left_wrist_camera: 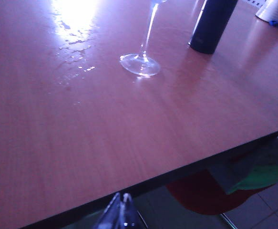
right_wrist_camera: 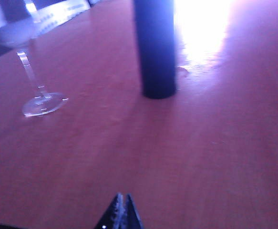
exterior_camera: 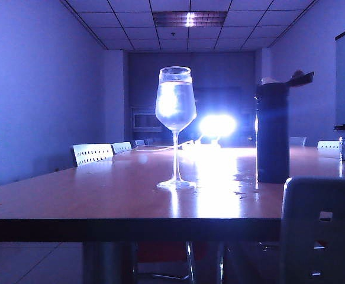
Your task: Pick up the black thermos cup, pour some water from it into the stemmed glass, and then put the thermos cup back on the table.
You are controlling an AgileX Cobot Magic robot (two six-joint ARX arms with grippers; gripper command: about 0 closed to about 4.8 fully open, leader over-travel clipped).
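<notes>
A dim meeting room, seen from low at the near edge of a long wooden surface point(exterior_camera: 71, 201), with a bright lamp glaring at the far end. Going from left to right: the left pincer point(left_wrist_camera: 122, 212) is hanging back over the near edge, its two tips pressed together and pinching nothing. Ahead of it, well apart, the stemmed glass point(exterior_camera: 176, 118) is standing upright near the middle of the surface, its bowl holding water most of the way up. Spilled drops point(left_wrist_camera: 74, 47) are glinting on the wood beyond and to one side of the glass foot. To the right of the glass, near but not touching, the black thermos cup point(exterior_camera: 273, 133) is standing upright, its long axis vertical and its flip lid jutting out sideways at the top. The right pincer point(right_wrist_camera: 121, 212) is sitting low near the front edge, tips also pressed together and empty, with the thermos cup almost straight ahead of it. The right arm looks the nearer one to the thermos cup; its pincer would need to spread before closing around the upright body from the side.
</notes>
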